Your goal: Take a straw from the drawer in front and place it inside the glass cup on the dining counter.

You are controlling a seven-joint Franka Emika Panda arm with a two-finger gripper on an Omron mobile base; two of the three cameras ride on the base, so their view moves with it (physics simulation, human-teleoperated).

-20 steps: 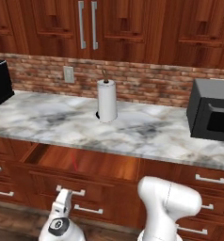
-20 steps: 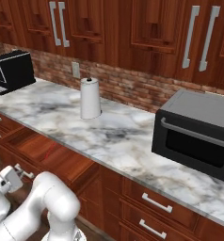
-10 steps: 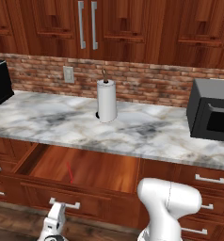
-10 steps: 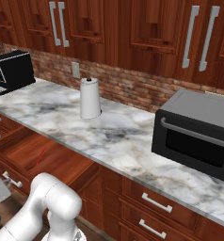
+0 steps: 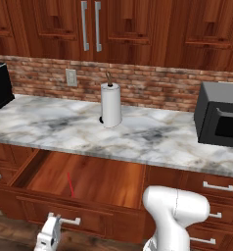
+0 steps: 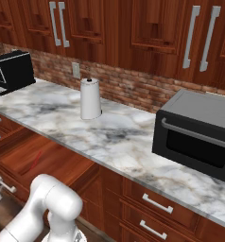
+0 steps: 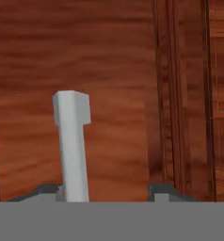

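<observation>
Drawer (image 5: 84, 179) pulled out, red straw (image 5: 69, 184) lying inside. End effector (image 5: 48, 237) low beside handle (image 5: 64, 219), fingers apart, holding nothing.

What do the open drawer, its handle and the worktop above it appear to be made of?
The drawer looks like reddish-brown wood with a smooth, slightly glossy finish: grain streaks run along its floor and front. Its handle looks like brushed silver metal, a plain pale grey bar, though painted plastic can't be ruled out. The worktop looks like polished white marble, given its grey veining and soft sheen.
</observation>
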